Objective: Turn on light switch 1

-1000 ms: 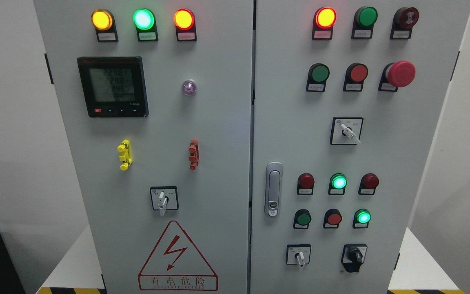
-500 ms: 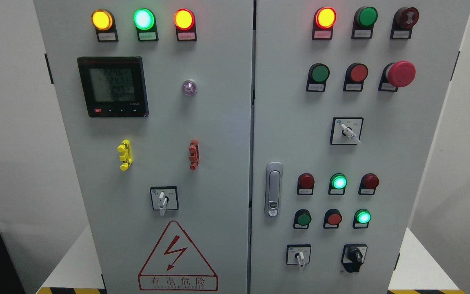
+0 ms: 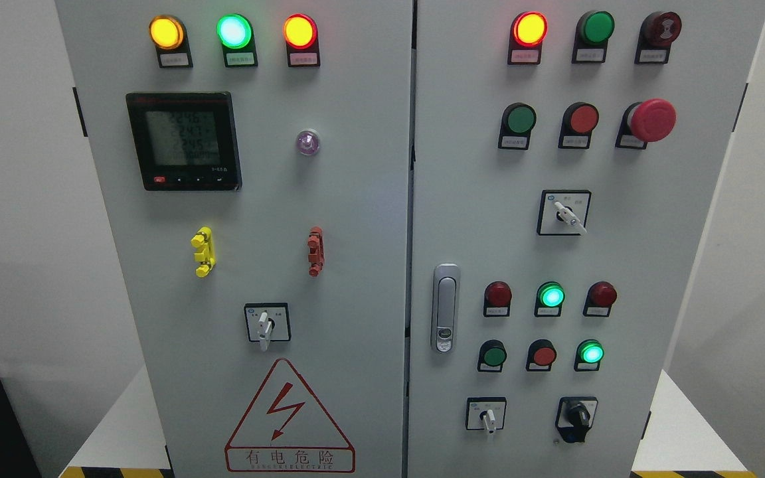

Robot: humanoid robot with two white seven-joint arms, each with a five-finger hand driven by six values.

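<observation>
You are facing a grey cabinet (image 3: 356, 199) with two doors, and no robot hand is showing, so its state cannot be told. Which control is light switch 1 cannot be told either — the labels are too small. A green lamp (image 3: 550, 295) is glowing on the right door, right of the handle (image 3: 445, 309), and a meter (image 3: 183, 141) is displaying digits on the left door.

From my head camera I see neither arm: no left hand and no right hand shows anywhere in front of the cabinet (image 3: 356, 199), at its lower edge or to either side.
</observation>
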